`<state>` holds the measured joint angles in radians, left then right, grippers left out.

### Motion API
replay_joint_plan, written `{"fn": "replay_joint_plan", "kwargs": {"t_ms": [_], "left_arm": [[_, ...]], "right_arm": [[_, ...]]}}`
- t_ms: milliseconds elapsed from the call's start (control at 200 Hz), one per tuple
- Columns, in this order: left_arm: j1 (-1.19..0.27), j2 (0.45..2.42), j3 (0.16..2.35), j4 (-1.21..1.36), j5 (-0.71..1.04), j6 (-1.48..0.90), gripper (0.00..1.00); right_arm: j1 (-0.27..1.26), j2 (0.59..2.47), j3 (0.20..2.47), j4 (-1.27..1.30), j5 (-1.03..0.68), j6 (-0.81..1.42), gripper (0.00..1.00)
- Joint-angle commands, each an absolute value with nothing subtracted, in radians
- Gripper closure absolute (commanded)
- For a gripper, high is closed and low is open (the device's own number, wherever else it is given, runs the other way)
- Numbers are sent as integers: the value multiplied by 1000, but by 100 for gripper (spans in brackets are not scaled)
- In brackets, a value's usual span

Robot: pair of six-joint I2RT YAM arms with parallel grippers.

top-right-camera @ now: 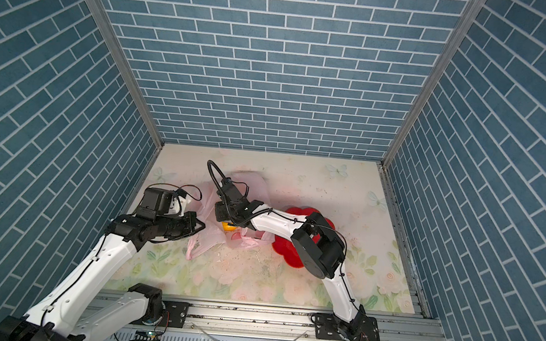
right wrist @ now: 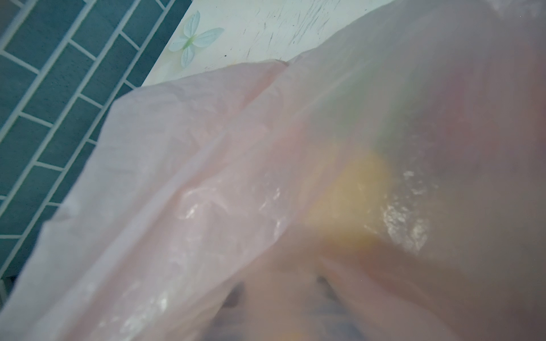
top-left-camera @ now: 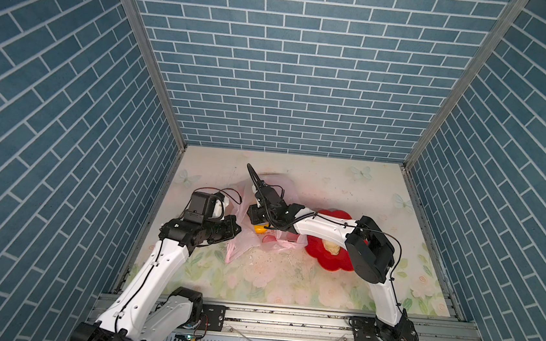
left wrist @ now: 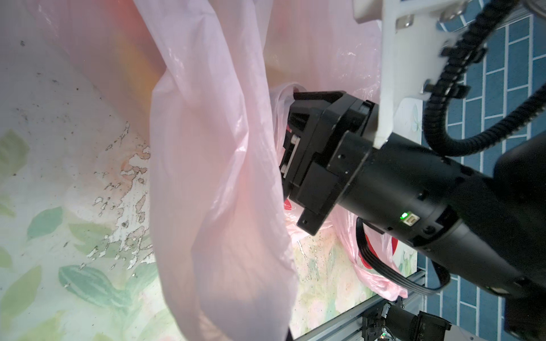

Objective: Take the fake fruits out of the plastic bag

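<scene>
The pale-pink plastic bag lies crumpled at the middle left of the table in both top views. My left gripper is shut on the bag's edge, and the film drapes over its jaws. My right gripper reaches into the bag's mouth. Through the film its two fingers show dimly, standing apart. A yellow-orange fruit lies just below it, blurred yellow through the plastic. One cream lumpy fruit sits in the red dish.
The red flower-shaped dish stands right of the bag, partly under my right arm. Blue brick walls close in the table on three sides. A metal rail runs along the front edge.
</scene>
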<state>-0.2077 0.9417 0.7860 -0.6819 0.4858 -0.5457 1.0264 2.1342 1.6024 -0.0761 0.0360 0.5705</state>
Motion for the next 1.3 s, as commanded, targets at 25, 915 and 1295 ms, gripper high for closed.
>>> {"fn": "replay_joint_plan", "kwargs": {"t_ms": [25, 915, 1295], "left_arm": [[-202, 933, 767, -641, 517, -552, 100], [-202, 943, 727, -538, 551, -588, 100], [-202, 973, 736, -503, 558, -589, 100]], "right_arm": [[1016, 2169, 1680, -71, 108, 571, 51], [968, 2217, 1812, -241, 238, 420, 21], [964, 2153, 1772, -290, 349, 400, 17]]}}
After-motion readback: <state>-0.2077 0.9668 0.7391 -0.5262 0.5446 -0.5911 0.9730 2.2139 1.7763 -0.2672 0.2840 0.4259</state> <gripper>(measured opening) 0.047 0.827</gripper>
